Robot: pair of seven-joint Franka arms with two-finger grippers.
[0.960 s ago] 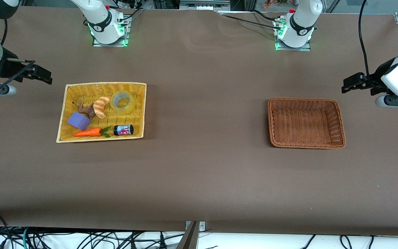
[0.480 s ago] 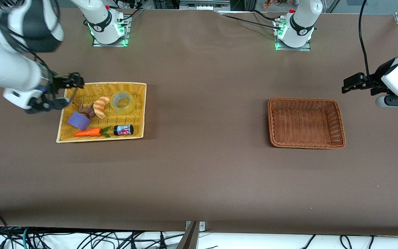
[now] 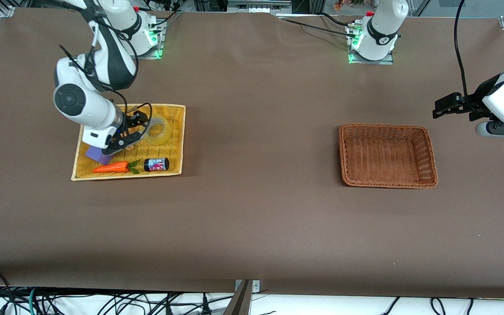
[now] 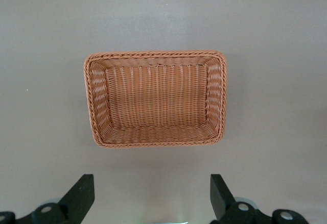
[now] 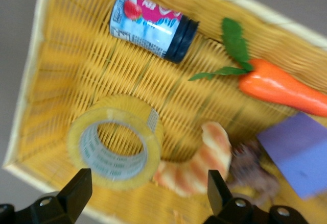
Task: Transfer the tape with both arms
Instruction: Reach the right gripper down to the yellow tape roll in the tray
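Note:
The tape (image 3: pixel 158 130), a pale-yellow translucent roll, lies flat in the yellow wicker basket (image 3: pixel 174 148), at the corner nearest the table's middle and the arm bases. My right gripper (image 3: pixel 134 127) hangs open over that basket, above the croissant toy and just beside the tape. In the right wrist view the tape (image 5: pixel 116 150) lies near one fingertip (image 5: pixel 76 191), with the gripper (image 5: pixel 147 193) open and empty. My left gripper (image 3: pixel 442 107) waits open and empty over the table at the left arm's end, as its wrist view (image 4: pixel 152 196) shows.
The yellow basket (image 5: pixel 66 81) also holds an orange-striped croissant toy (image 5: pixel 204 163), a carrot (image 5: pixel 283 89), a purple block (image 5: pixel 301 152), a small can (image 5: pixel 153 25) and a brown lump (image 5: pixel 250 170). An empty brown wicker basket (image 3: pixel 385 153) stands toward the left arm's end, also in the left wrist view (image 4: pixel 153 55).
My right arm has swung in from the table's end to over the yellow basket, coming down beside the tape. The left arm has not moved.

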